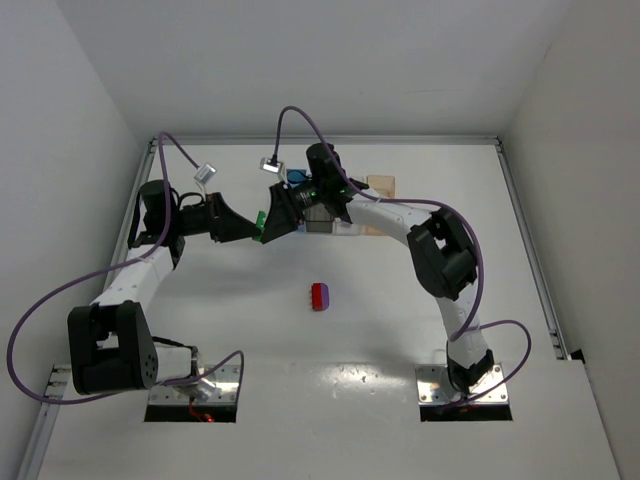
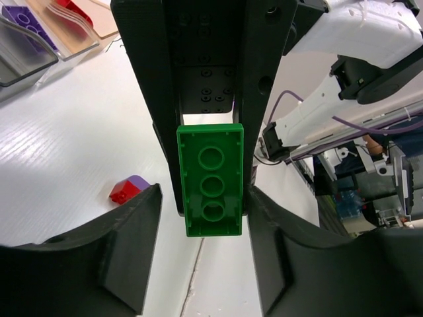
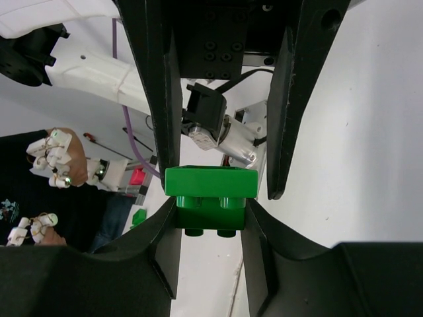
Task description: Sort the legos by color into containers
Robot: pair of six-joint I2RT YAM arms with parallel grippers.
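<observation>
A green lego (image 1: 260, 224) hangs in the air between my two grippers at the back left of the table. In the right wrist view it reads as a single green brick (image 3: 210, 181). My right gripper (image 3: 210, 221) is shut on it. The left wrist view shows the hollow underside (image 2: 210, 179). My left gripper (image 2: 203, 198) is open, its fingers (image 2: 119, 257) flanking the brick's end with a gap on one side. A red and purple lego pair (image 1: 319, 296) lies on the table, also in the left wrist view (image 2: 125, 190).
The bins stand behind the right arm (image 1: 440, 250): blue (image 1: 298, 180), pale orange (image 1: 380, 186), and grey (image 1: 318, 224) partly hidden. In the left wrist view the clear bin beside the grey one (image 2: 13, 63) holds a purple brick (image 2: 23, 23) and a neighbouring bin holds a red brick (image 2: 69, 10).
</observation>
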